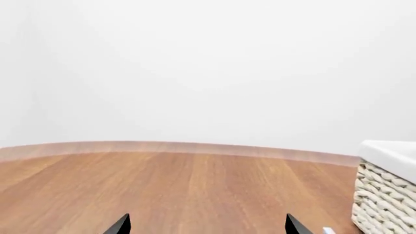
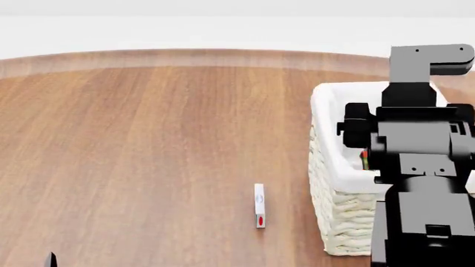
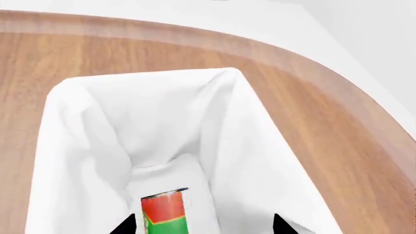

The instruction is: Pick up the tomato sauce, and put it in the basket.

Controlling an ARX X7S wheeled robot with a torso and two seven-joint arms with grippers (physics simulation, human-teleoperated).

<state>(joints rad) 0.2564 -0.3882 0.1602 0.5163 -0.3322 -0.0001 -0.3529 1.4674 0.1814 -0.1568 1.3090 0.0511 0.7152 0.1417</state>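
Hovering over the basket (image 3: 227, 146), right gripper (image 3: 201, 226) has jaws apart with the sauce can (image 3: 164, 212) between them, low in the liner. Contact unclear. Risk: can tips on release. Left gripper (image 1: 208, 226) open, idle.

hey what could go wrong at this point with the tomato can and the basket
1. In the right wrist view the tomato sauce sits between the spread jaws of the right gripper, over the basket; whether it is gripped is unclear, so it may tip.
2. The right arm hangs low over the liner's rim, so lifting out could snag the cloth.
3. A small white item lies on the table beside the basket; a sweeping arm might knock it.
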